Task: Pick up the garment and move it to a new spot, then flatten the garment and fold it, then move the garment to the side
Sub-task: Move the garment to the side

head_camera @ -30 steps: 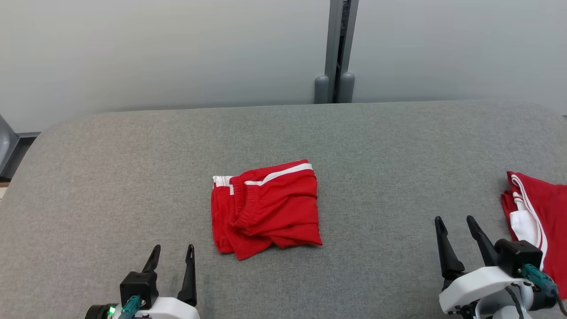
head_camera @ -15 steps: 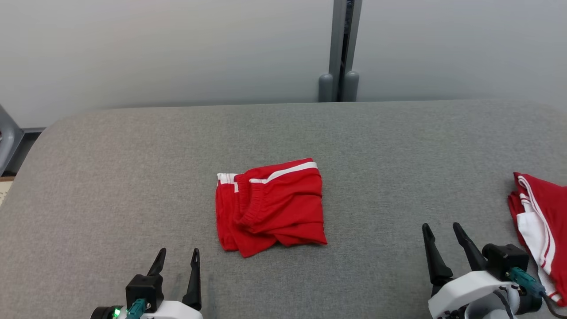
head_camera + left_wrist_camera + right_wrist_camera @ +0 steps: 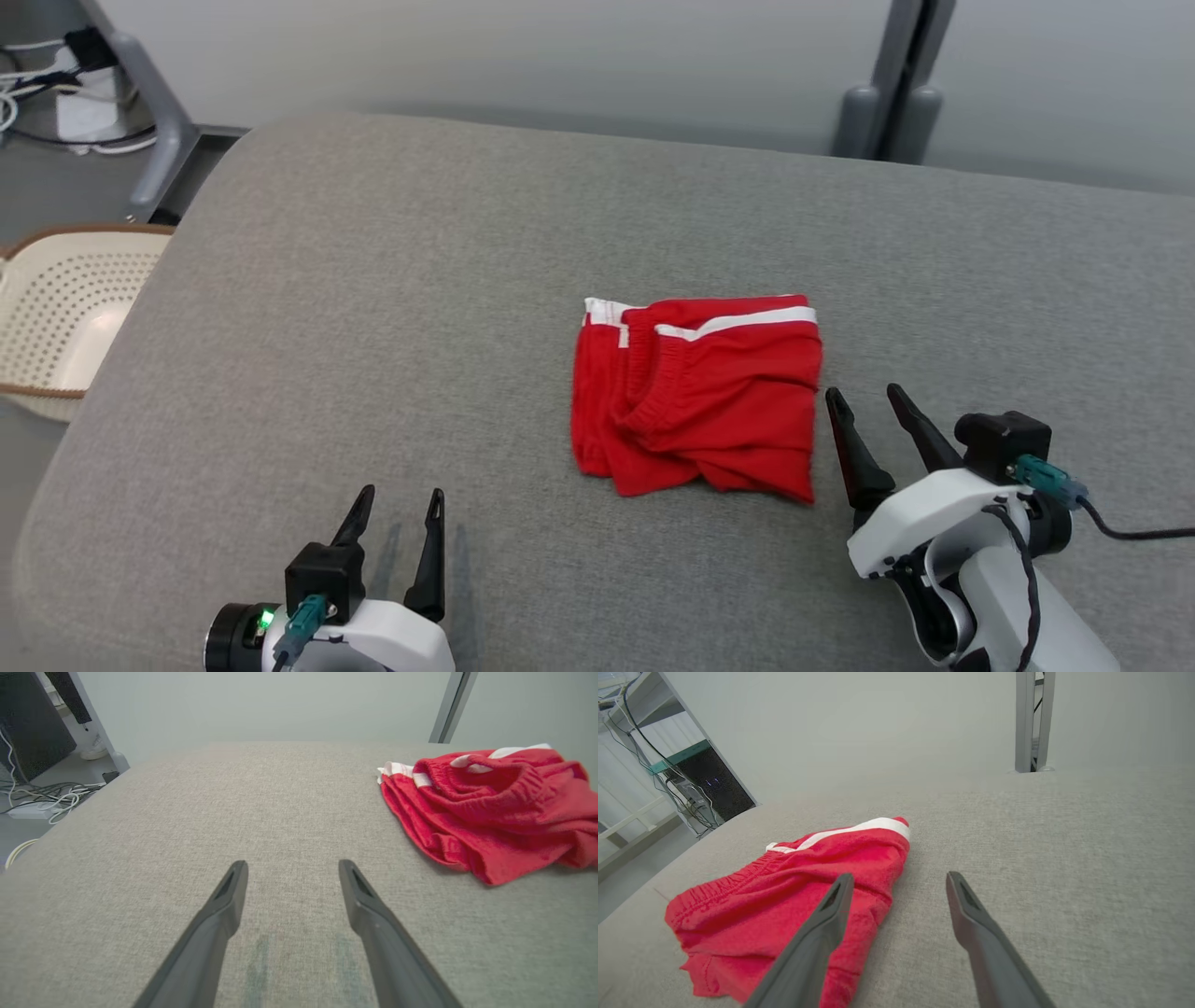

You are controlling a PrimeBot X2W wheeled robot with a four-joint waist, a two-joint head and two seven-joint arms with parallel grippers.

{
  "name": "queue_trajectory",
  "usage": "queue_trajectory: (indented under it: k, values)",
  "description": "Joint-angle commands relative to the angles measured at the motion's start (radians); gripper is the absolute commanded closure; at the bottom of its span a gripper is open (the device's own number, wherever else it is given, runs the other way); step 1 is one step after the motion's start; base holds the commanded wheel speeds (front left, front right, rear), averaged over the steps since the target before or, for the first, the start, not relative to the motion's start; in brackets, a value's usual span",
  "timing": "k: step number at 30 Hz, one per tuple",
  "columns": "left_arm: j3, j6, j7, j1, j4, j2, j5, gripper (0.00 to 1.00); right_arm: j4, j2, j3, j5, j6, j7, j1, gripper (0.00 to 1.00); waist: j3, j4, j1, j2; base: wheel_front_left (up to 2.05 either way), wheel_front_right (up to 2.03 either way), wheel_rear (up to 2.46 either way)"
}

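Observation:
The garment (image 3: 700, 392) is a pair of red shorts with white trim, folded into a rumpled square on the grey table (image 3: 373, 308). It also lies at the right in the left wrist view (image 3: 490, 807) and at the lower left in the right wrist view (image 3: 794, 896). My right gripper (image 3: 864, 397) stands open just off the garment's right edge, nothing between its fingers; its left finger (image 3: 817, 938) overlaps the red cloth in the wrist view. My left gripper (image 3: 399, 497) is open over bare table near the front edge, well left of the garment.
A cream perforated basket (image 3: 56, 317) sits off the table's left edge on the floor. Grey posts (image 3: 887, 103) and a pale wall stand behind the table. Cables and a dark box (image 3: 32, 732) lie on the floor at the left.
The head view has swung left, so the garment now sits right of centre and the second red garment has left view. My right gripper now stands close to the garment's right edge.

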Motion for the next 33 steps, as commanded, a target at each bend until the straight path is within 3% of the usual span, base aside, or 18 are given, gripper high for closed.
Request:
queue_trajectory:
  k: [1, 13, 14, 15, 16, 17, 26, 33]
  values:
    - [0.001, 0.006, -0.005, -0.021, -0.003, 0.005, -0.008, 0.00, 0.024, -0.006, 0.011, 0.006, 0.000, -0.004, -0.022, 0.00, 0.037, 0.056, -0.0001, 0.0000, 0.00, 0.00, 0.00]
    - [-0.015, 0.011, -0.004, -0.033, -0.013, 0.004, -0.024, 0.00, 0.158, -0.007, 0.008, 0.054, 0.000, -0.004, -0.112, 0.00, 0.074, 0.108, -0.0001, 0.0000, 0.00, 0.00, 0.00]
    - [-0.018, 0.012, -0.004, -0.035, -0.013, 0.004, -0.027, 0.00, 0.174, -0.007, 0.010, 0.063, 0.000, -0.004, -0.119, 0.33, 0.077, 0.109, -0.0001, 0.0000, 0.00, 0.00, 0.00]
    - [-0.023, 0.012, -0.004, -0.044, -0.013, 0.004, -0.031, 0.00, 0.209, -0.006, 0.026, 0.086, 0.000, -0.004, -0.131, 0.80, 0.082, 0.110, -0.0001, 0.0000, 0.00, 0.00, 0.00]
    - [-0.020, 0.015, -0.004, -0.048, -0.013, 0.005, -0.035, 0.00, 0.226, -0.006, 0.032, 0.107, 0.000, -0.002, -0.134, 0.95, 0.083, 0.110, -0.0001, 0.0000, 0.00, 0.00, 0.00]
    - [-0.016, 0.017, -0.004, -0.050, -0.014, 0.005, -0.037, 0.00, 0.234, -0.006, 0.039, 0.118, 0.000, -0.002, -0.140, 1.00, 0.083, 0.109, -0.0001, 0.0000, 0.00, 0.00, 0.00]
    - [-0.002, 0.006, -0.004, -0.035, -0.013, 0.004, -0.015, 0.00, 0.196, -0.009, 0.013, 0.106, 0.000, -0.002, -0.143, 1.00, 0.052, 0.056, -0.0001, 0.0000, 0.00, 0.00, 0.00]
    - [-0.016, -0.005, -0.004, -0.027, -0.017, 0.004, -0.015, 0.00, 0.131, -0.007, 0.015, 0.089, 0.000, -0.002, -0.098, 1.00, 0.008, -0.106, -0.0001, 0.0000, 0.00, 0.00, 0.00]
